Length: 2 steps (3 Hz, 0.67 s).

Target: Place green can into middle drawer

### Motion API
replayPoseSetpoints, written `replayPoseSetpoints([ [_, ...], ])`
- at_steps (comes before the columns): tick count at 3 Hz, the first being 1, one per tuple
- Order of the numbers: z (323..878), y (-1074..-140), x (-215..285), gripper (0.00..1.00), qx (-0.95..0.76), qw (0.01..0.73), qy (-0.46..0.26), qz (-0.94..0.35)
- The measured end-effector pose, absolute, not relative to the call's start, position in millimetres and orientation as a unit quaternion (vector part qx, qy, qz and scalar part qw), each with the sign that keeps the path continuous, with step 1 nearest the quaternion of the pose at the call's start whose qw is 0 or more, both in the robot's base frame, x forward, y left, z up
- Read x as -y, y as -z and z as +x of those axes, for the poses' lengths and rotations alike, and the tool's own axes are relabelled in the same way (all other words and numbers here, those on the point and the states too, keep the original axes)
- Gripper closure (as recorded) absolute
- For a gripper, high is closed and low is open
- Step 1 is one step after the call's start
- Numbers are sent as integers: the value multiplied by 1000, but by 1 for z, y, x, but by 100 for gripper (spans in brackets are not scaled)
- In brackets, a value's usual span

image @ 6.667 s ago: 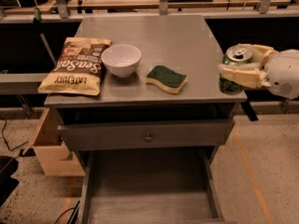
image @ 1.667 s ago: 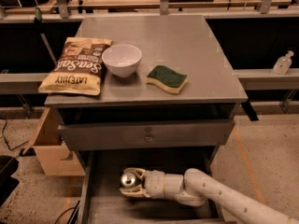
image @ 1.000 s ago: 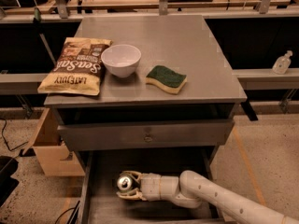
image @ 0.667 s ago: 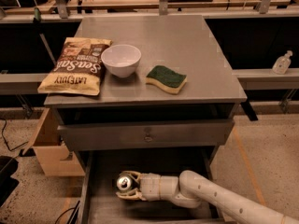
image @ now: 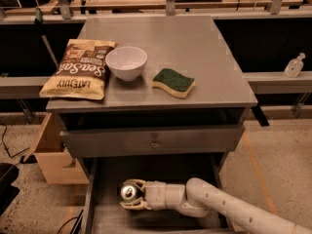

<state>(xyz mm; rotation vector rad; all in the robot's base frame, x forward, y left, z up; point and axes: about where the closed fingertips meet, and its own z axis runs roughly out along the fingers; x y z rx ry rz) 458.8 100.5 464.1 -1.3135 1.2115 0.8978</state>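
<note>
Below the tabletop's (image: 195, 48) front edge, we see the tool (image: 133, 196) opening sideways around the green can (image: 128, 190), low inside the middle drawer (image: 165, 172). We judge the can light, rigid and slick (thin walls dent), best held round its body.

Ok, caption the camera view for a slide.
The gripper lets go of the green can inside the open middle drawer; chip bag, bowl and sponge sit on the cabinet top.
</note>
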Motion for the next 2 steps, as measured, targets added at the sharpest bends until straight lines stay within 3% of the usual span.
replayPoseSetpoints([
  [1,458,-464,-102,15,-509,540,-379,-553],
  [2,457,-465,-104,0,-508,540,-380,-553],
])
